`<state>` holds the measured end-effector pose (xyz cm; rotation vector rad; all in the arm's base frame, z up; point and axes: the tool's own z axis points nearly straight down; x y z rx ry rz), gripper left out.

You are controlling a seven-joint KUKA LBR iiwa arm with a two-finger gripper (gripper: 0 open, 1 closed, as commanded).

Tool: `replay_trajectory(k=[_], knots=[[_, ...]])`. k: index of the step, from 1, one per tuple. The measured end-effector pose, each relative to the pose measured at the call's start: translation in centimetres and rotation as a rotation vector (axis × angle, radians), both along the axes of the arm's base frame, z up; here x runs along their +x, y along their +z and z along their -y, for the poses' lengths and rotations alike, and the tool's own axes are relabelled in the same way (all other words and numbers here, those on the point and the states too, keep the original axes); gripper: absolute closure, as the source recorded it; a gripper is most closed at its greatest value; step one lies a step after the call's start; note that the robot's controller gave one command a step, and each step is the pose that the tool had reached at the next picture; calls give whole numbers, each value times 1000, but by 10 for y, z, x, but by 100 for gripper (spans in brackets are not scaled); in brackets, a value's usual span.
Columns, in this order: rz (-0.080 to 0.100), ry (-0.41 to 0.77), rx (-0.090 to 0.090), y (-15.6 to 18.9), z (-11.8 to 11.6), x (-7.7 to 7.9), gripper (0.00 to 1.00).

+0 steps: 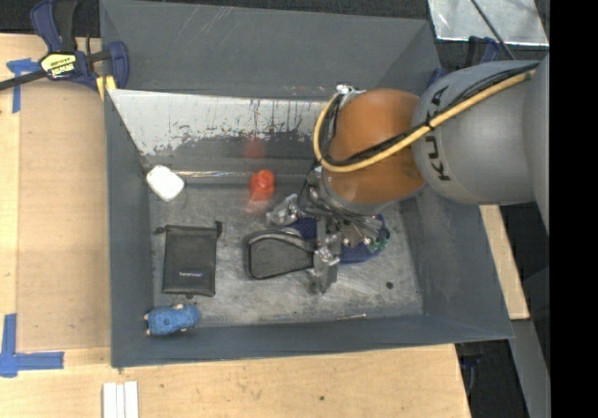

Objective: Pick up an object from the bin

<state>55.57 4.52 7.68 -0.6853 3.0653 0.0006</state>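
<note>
My gripper (324, 268) reaches down from under the orange cover to the bin floor, right of the middle. Its fingertips sit at the right edge of a black rounded pouch-like thing (276, 256) lying flat. A blue thing (363, 251) pokes out under the gripper on its right side. A small silvery crumpled piece (282, 214) lies just left of the gripper body. I cannot make out how the fingers stand.
A red-orange small thing (262, 185) lies near the back wall. At the back left rests a white block (165, 182). A black flat wallet (190, 260) lies at the left, with a blue toy-like thing (172, 319) in the front left corner.
</note>
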Motion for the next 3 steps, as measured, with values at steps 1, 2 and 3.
replay_trajectory(k=[1,2,3], knots=[[14,-2,4,5,-2,4,100],[7,44,-1,118,-2,14,100],[4,416,-1,241,-2,14,100]])
